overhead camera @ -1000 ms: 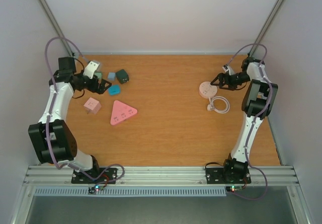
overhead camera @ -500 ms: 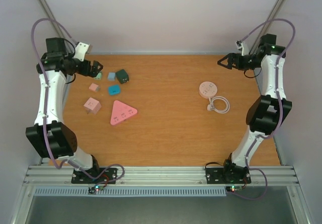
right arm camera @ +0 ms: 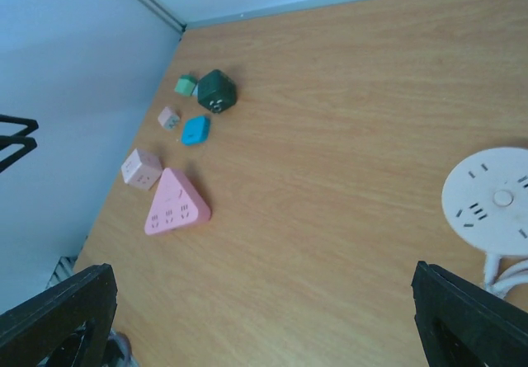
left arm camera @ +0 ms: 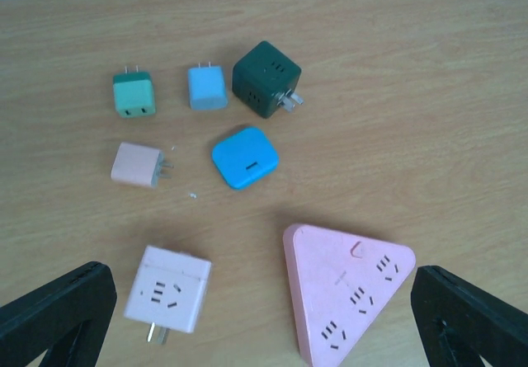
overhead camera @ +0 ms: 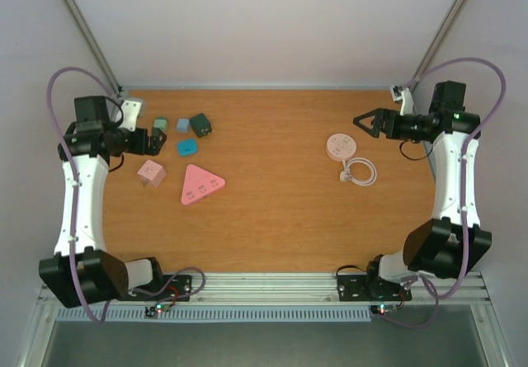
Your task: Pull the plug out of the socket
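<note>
A pink triangular socket (overhead camera: 200,185) and a pink cube socket (overhead camera: 151,172) lie at the left. Both show in the left wrist view, the triangle (left arm camera: 346,289) and the cube (left arm camera: 167,289). A round pink socket (overhead camera: 340,145) with a coiled white cable (overhead camera: 360,171) lies at the right. No plug sits in any socket that I can see. Loose plugs lie at the back left: green (left arm camera: 134,95), light blue (left arm camera: 206,87), blue (left arm camera: 245,157), small pink (left arm camera: 136,165). My left gripper (overhead camera: 157,140) is open and empty above them. My right gripper (overhead camera: 360,124) is open and empty, raised to the right of the round socket (right arm camera: 491,198).
A dark green cube adapter (overhead camera: 200,124) lies among the plugs at the back left. White walls close in the table on three sides, with slanted metal poles at the back corners. Bare wood (overhead camera: 272,177) lies between the two groups.
The right gripper has lifted away from the round socket. The left gripper has risen off the plugs, then settled a little lower. A small pink plug lies where the left gripper was.
</note>
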